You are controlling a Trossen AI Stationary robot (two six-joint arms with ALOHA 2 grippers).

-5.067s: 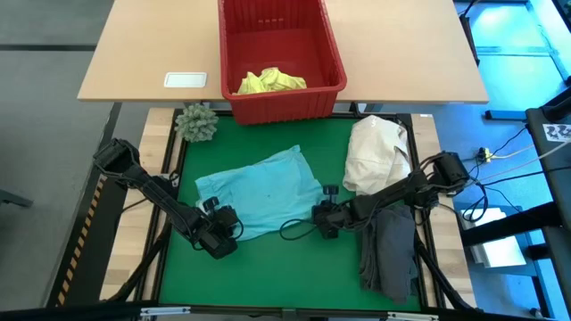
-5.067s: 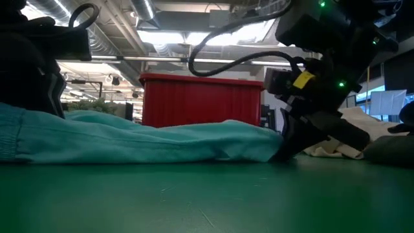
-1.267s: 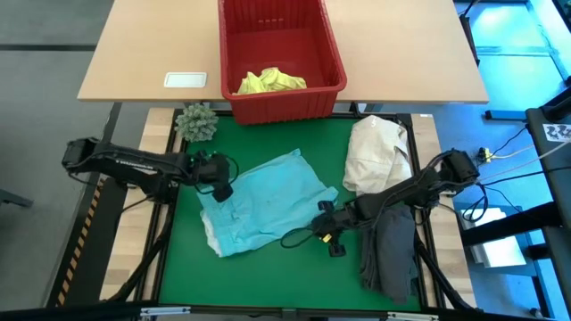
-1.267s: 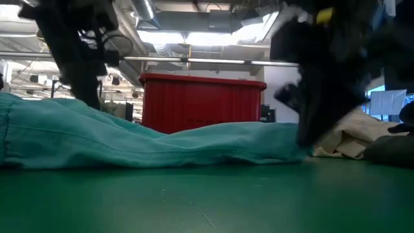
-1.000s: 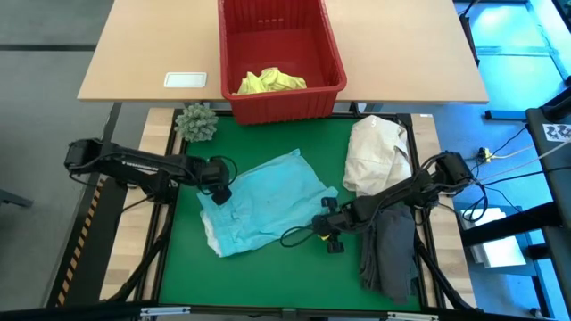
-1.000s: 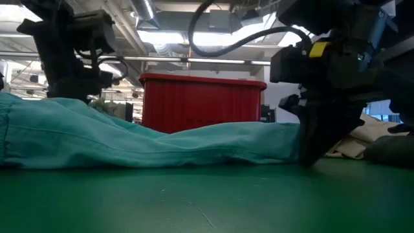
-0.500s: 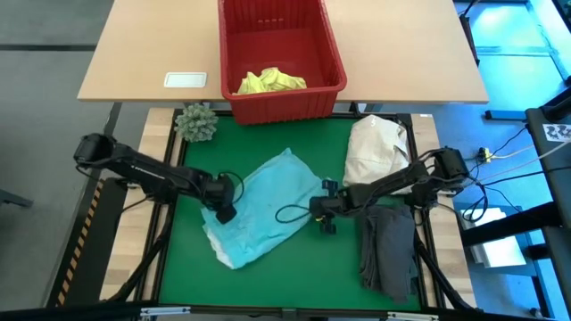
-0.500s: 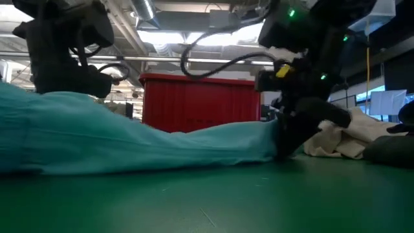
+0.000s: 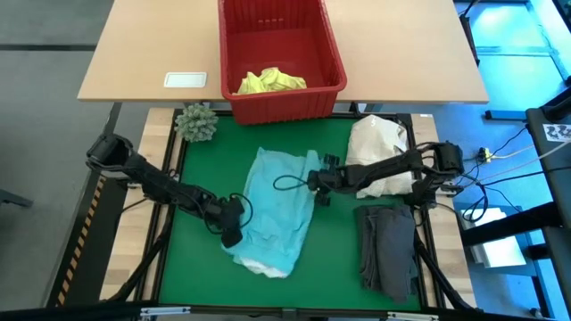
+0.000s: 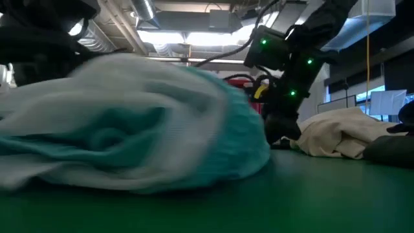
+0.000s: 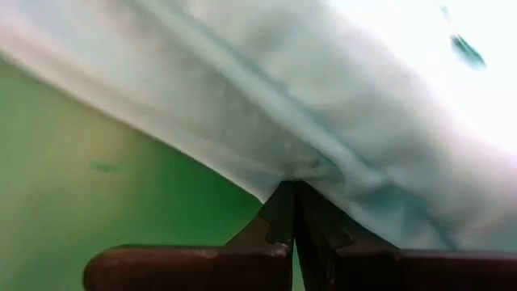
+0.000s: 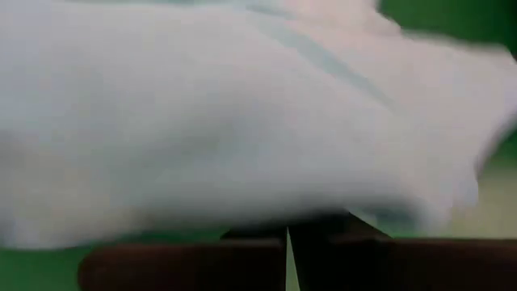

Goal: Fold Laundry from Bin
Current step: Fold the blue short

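We see a soft light turquoise-blue cloth garment [image 9: 272, 214] lying in the middle of the green mat on the desk [image 9: 330, 276], on the near side of the bright red plastic bin with slotted sides [image 9: 281, 53]. Our left pincer [image 9: 230, 234] is at the garment's left edge, away from the bin, and it is pinched shut on a fold of the blue cloth; the left wrist view shows the cloth tucked right between the two dark fingers [image 11: 279, 214]. Our right pincer [image 9: 314, 183] is at the garment's corner nearer the bin, on the right side, and it is also closed tight on the blue cloth, as the right wrist view shows cloth filling the space at the tips. In the low view the garment is bunched up in a soft heap with its pale inside showing. A bright yellow crumpled cloth [image 9: 270, 81] sits inside the bin. A folded grey cloth [image 9: 386, 250] lies to the right of the blue garment, and a cream-white cloth bundle [image 9: 379, 156] lies between the grey one and the bin. We think the fold could go wrong here. If one pincer pulls harder than the other, the thin cloth may slip out or the fold may end up crooked and lumpy. The right arm is also very close to the cream-white bundle, so it might drag that along.
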